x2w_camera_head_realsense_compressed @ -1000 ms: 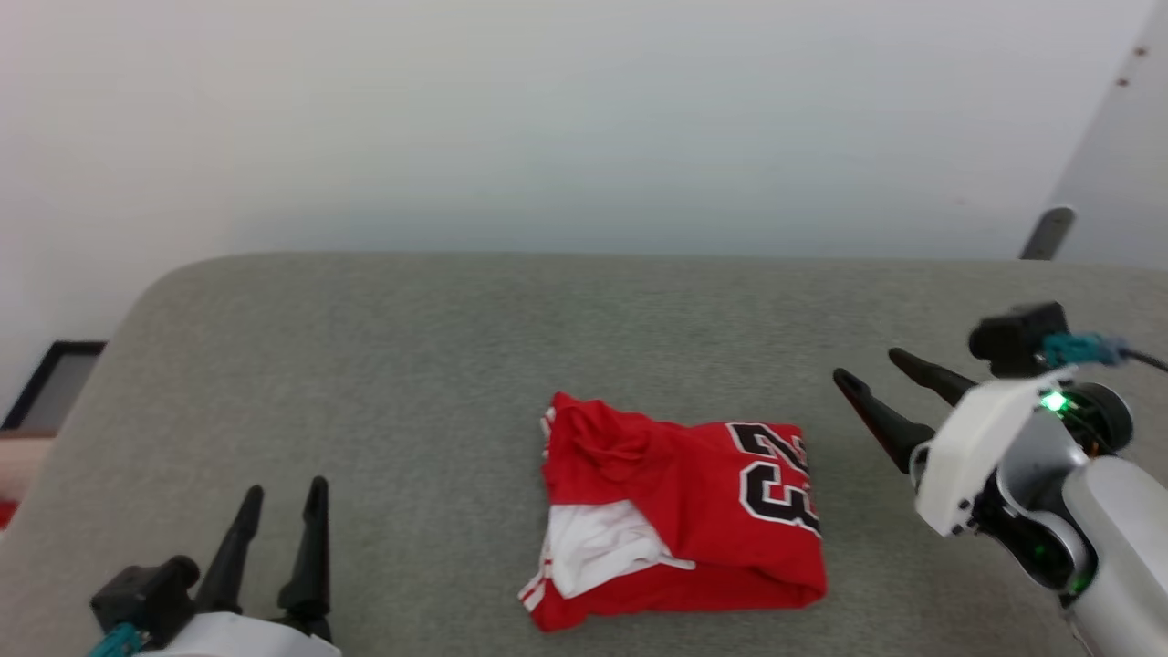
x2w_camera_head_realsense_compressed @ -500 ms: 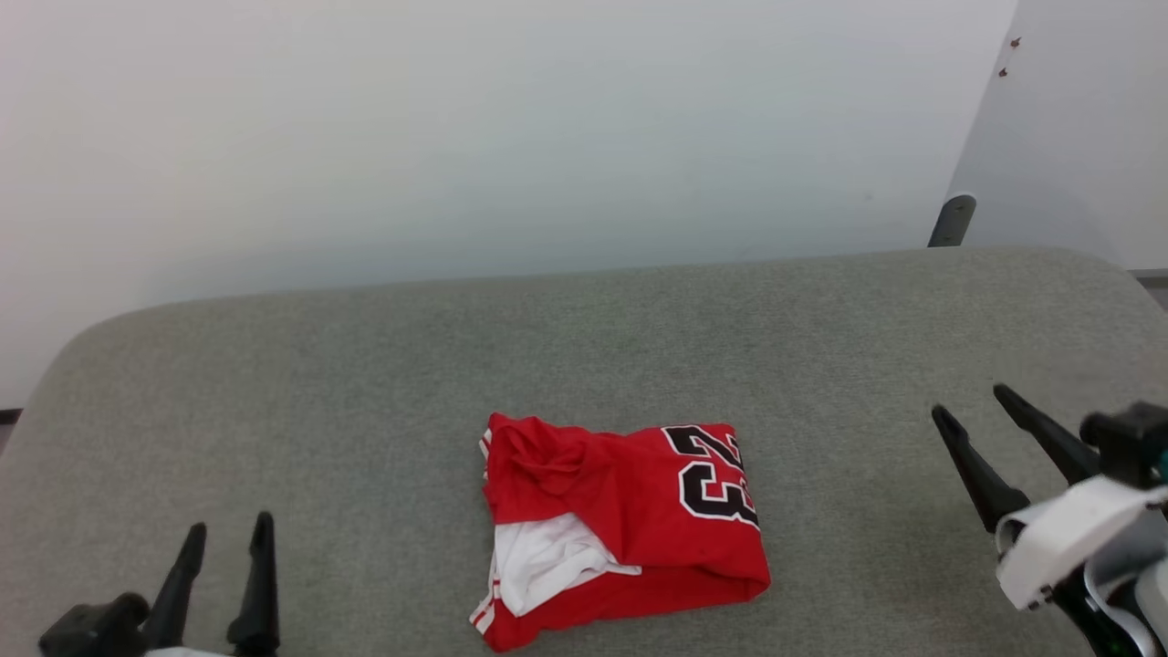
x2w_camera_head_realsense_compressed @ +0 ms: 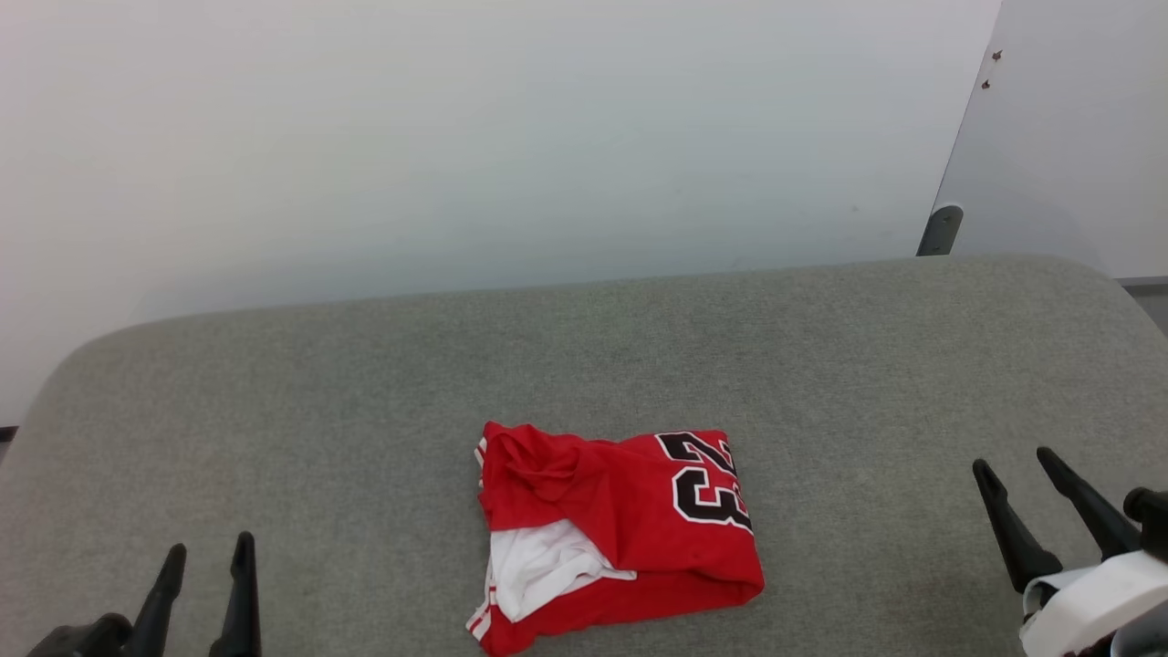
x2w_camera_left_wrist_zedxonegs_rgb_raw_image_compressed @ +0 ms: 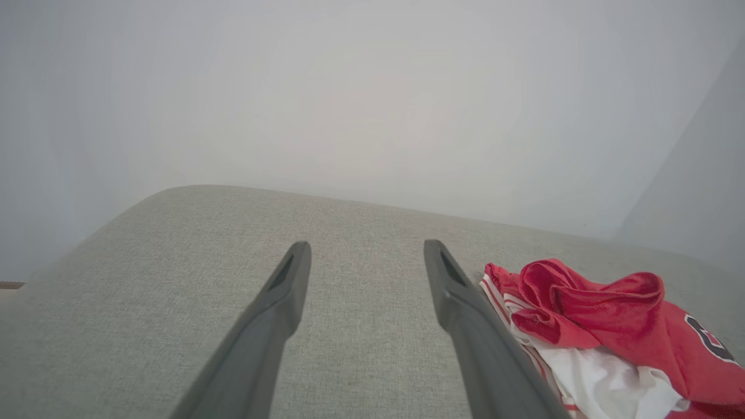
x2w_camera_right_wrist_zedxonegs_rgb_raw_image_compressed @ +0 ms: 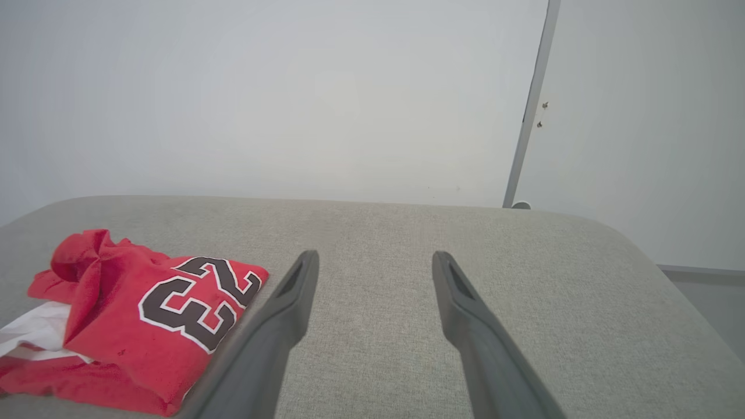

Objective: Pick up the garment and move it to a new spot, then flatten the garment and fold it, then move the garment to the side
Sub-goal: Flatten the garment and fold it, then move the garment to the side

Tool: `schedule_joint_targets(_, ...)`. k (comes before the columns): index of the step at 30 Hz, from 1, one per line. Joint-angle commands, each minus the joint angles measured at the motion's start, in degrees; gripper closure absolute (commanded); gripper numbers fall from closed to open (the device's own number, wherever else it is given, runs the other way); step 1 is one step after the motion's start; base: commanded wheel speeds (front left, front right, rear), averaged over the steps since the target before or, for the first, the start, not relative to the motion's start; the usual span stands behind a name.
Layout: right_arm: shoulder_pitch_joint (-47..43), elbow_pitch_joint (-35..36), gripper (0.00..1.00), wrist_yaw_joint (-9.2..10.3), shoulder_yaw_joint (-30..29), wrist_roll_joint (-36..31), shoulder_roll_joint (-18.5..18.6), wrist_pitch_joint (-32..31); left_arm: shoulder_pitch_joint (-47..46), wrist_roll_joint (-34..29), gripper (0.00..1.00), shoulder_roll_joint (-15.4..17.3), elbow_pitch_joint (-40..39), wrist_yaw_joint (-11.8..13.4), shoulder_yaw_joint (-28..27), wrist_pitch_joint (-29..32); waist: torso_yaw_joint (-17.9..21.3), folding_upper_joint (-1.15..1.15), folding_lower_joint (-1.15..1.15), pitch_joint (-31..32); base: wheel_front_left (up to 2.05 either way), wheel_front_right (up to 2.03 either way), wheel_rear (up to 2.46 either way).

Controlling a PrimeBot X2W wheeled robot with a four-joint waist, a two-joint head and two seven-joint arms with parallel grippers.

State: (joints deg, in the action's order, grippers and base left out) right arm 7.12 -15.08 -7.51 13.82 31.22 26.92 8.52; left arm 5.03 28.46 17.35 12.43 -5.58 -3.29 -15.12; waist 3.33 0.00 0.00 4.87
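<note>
Seemingly the folding is done: the red "23" jersey (x2w_camera_head_realsense_compressed: 620, 529) lies as a rumpled folded bundle midway along the grey worktop's (x2w_camera_head_realsense_compressed: 365, 383) near edge. Toward the near corners, the left tool (x2w_camera_head_realsense_compressed: 211, 545) and right tool (x2w_camera_head_realsense_compressed: 1013, 459) hover spread and empty; shifting it aside looks outstanding.

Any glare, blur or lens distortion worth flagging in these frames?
Head view: soft even light, no glare; garment sharp, "23" legible. Left wrist view: wall brighter at centre, dimmer in corners. Right wrist view: grey cushion bows at far edge, likely wide-angle distortion.

Garment (x2w_camera_head_realsense_compressed: 620, 520) red, white sleeve, striped trim, black-white "23"; cushion (x2w_camera_head_realsense_compressed: 365, 411) grey-green; wall (x2w_camera_head_realsense_compressed: 456, 137) white.
</note>
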Motion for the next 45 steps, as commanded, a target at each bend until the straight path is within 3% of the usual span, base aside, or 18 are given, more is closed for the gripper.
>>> schedule_joint_targets(1, -1.6, 0.9, 0.00, 0.04, -1.2, -0.9, -0.6, -0.4, 0.4, -0.5, 0.00, -0.1, 0.2, -0.4, -0.4, 0.0, 0.0, 0.00, 0.00, 0.1, 0.00, 0.00, 0.00)
schedule_joint_targets(17, -5.3, 5.0, 0.00, 0.04, -5.4, -3.7, -3.3, -3.1, 0.0, -1.7, 0.00, -1.3, 0.5, -1.2, -1.1, 0.0, -0.2, 0.00, 0.00, 0.2, 0.00, 0.00, 0.00)
schedule_joint_targets(45, -6.7, 7.1, 0.00, 0.04, -6.5, -4.9, -4.0, -4.7, 0.6, -2.4, 0.00, -2.1, -0.7, -1.3, -1.1, 0.0, -1.0, 0.00, 0.00, 0.0, 0.00, 0.00, 0.00)
